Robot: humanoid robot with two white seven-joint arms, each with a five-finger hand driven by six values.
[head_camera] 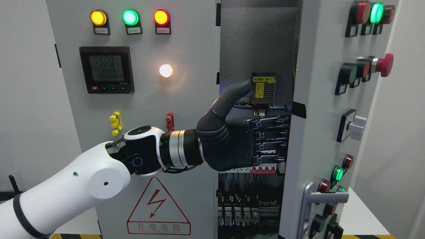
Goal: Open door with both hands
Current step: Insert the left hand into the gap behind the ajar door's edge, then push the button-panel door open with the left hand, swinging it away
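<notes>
The grey cabinet's right door (pixel 318 126) stands partly swung out, so a gap shows the wiring inside (pixel 245 205). My left arm comes in from the lower left, and my dark left hand (pixel 265 136) reaches into that gap at mid height. Its fingers (pixel 269 132) lie straight and stacked, with their tips at the door's inner edge (pixel 294 142), where the door hides them. The thumb (pixel 232 94) points up, free of the door. A silver lever handle (pixel 327 198) sits low on the right door's front. My right arm is out of view.
The left door (pixel 189 49) is closed and carries three lit lamps, a meter (pixel 107 69) and a warning triangle (pixel 158 207). Buttons and a red mushroom stop (pixel 384 64) stick out from the right door. A yellow-labelled module (pixel 263 88) sits inside, just above my hand.
</notes>
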